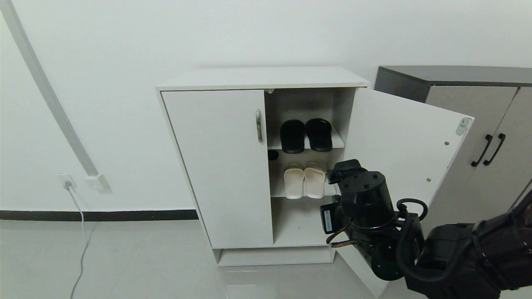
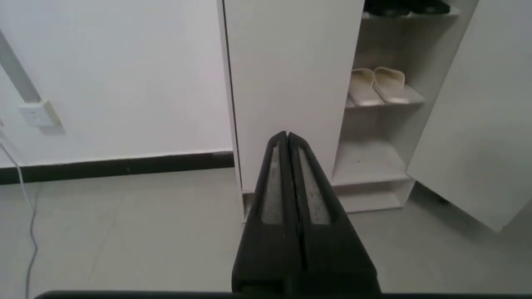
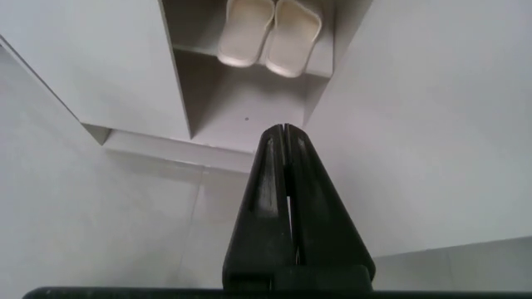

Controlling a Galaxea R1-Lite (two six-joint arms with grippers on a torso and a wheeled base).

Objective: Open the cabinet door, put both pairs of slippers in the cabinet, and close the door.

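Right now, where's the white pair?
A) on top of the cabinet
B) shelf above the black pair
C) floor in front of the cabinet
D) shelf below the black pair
D: the white slippers sit side by side inside the open cabinet, on the shelf under the black slippers.

White wall (image 1: 104,83), pale floor (image 1: 124,257) — grey cupboard (image 1: 465,77) at right.

Bottom shelf (image 1: 297,224) free; left door (image 1: 220,166) shut; right door (image 1: 399,141) stands open.

right arm (image 1: 368,203) bends in front of the cabinet (image 1: 220,166), right gripper (image 3: 284,129) pressed closed; left gripper (image 2: 286,136) likewise closed, facing the cabinet.
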